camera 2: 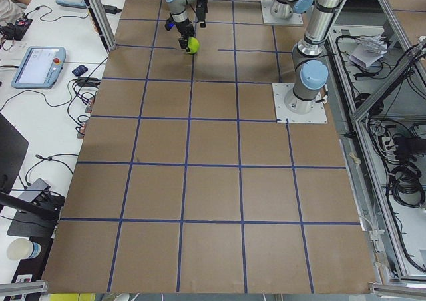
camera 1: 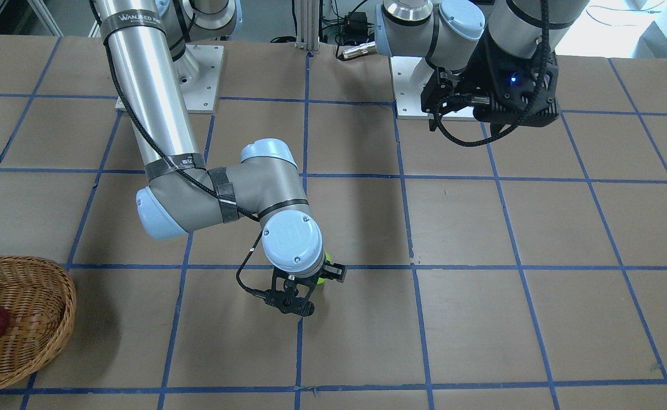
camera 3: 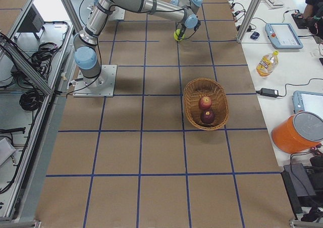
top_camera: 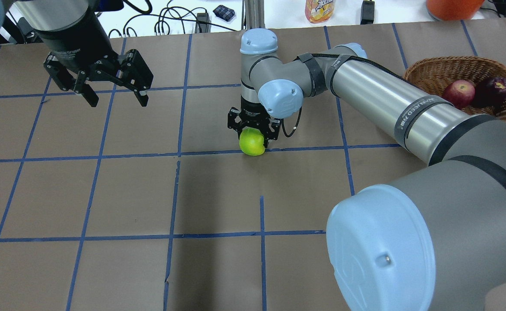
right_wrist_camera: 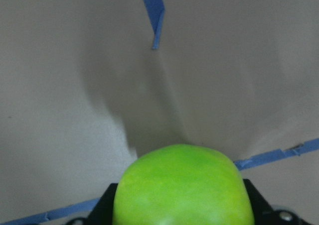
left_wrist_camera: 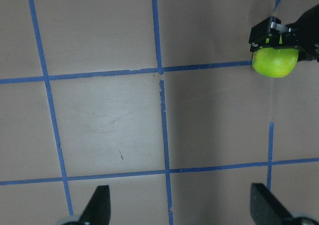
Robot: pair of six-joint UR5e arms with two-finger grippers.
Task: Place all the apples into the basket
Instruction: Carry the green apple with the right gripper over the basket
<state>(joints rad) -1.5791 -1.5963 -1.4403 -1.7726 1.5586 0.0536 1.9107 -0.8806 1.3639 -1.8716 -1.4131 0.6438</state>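
Closing on the green apple (top_camera: 252,143) well in from the bench (top_camera: 106,194) edges, the right fingers (top_camera: 274,131) are still open around it. I'd lift it clear, carry it steadily to the basket (top_camera: 434,69) near the far edge, and release low beside the red apple (top_camera: 460,93). The left fingers (top_camera: 142,96) hang spread and empty.

Robot lab; teach pendant (camera 3: 284,35); cables (camera 2: 401,176).

Green apple (camera 1: 325,261) mostly behind the right wrist (camera 1: 291,245); basket (camera 1: 54,319) half off the left edge.
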